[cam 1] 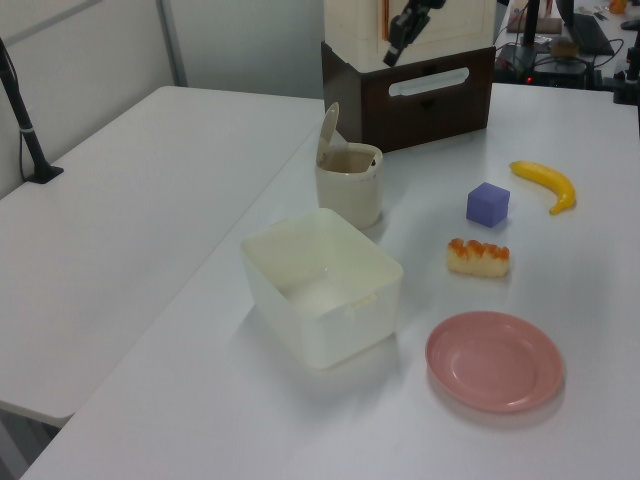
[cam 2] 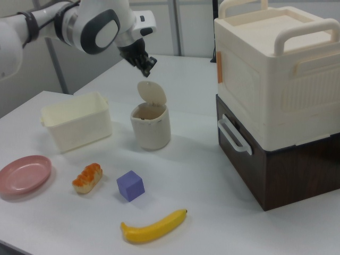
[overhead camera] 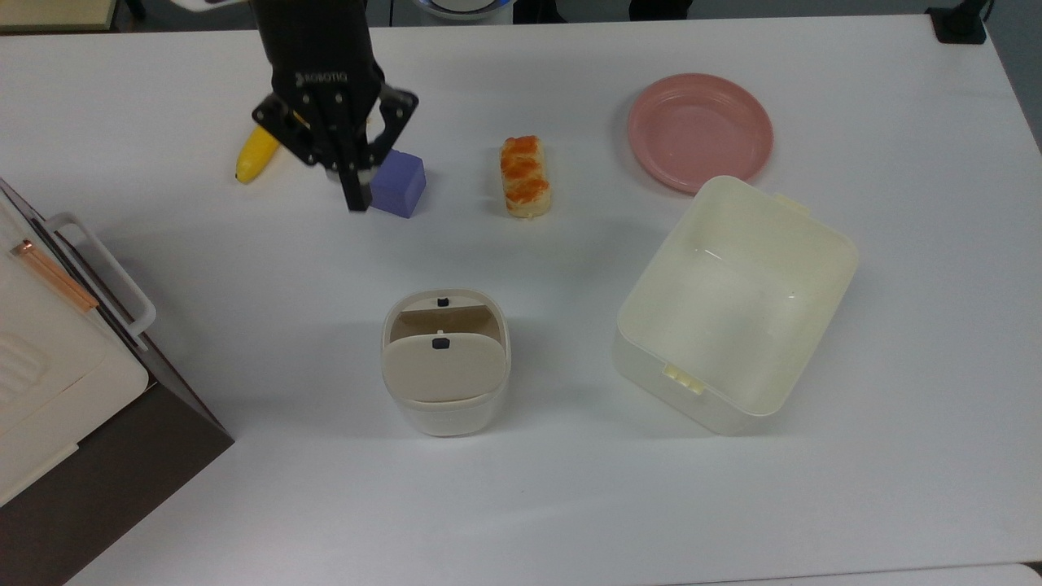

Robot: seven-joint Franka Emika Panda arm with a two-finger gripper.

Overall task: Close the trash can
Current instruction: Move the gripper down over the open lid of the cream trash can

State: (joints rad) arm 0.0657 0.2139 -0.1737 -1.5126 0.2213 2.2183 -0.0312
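Note:
The trash can [overhead camera: 445, 407] is a small cream-white bin in the middle of the table. Its beige flap lid [overhead camera: 444, 370] stands raised, and the opening [overhead camera: 440, 322] shows behind it. In the right view the lid [cam 2: 152, 93] stands upright over the trash can [cam 2: 152, 127]. My gripper [cam 2: 148, 67] hangs shut high over the table, short of the lid, not touching it and holding nothing. Seen in the top view, the gripper [overhead camera: 356, 198] overlaps the purple cube, well up the picture from the bin. The left view has the gripper [cam 1: 394, 50] well up the picture from the trash can [cam 1: 350, 188].
A larger lidless cream tub [overhead camera: 737, 305] sits at the top view's right of the bin, a pink plate [overhead camera: 698, 130] beyond it. A banana [overhead camera: 254, 153], purple cube [overhead camera: 400, 182] and bread piece [overhead camera: 524, 176] lie across the far side. A cream-and-brown cabinet [overhead camera: 57, 366] fills the top view's lower left.

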